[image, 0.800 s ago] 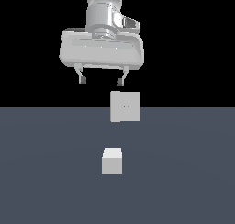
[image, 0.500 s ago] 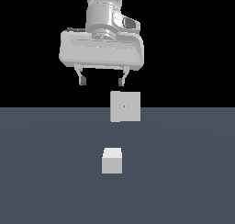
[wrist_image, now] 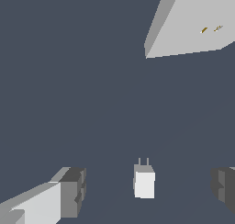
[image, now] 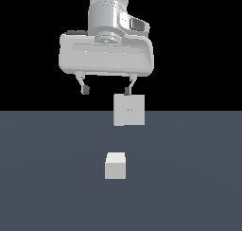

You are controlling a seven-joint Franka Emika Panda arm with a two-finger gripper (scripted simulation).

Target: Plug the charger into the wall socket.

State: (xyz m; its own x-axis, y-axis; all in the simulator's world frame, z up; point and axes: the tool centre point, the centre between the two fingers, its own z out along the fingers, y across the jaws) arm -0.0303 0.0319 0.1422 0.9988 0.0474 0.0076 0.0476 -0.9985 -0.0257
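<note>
the gripper hangs spread and empty high above the floor; the charger lies below it, prongs toward the socket, so the move is down.

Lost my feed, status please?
Tool open, empty, high above floor. Charger loose on floor, prongs toward wall socket. Nothing between them.

Charger: plain white-grey. Wall socket: white, two yellowish dots. Surface: uniform slate blue-grey. Hand: silver-white, dark fingertips.
</note>
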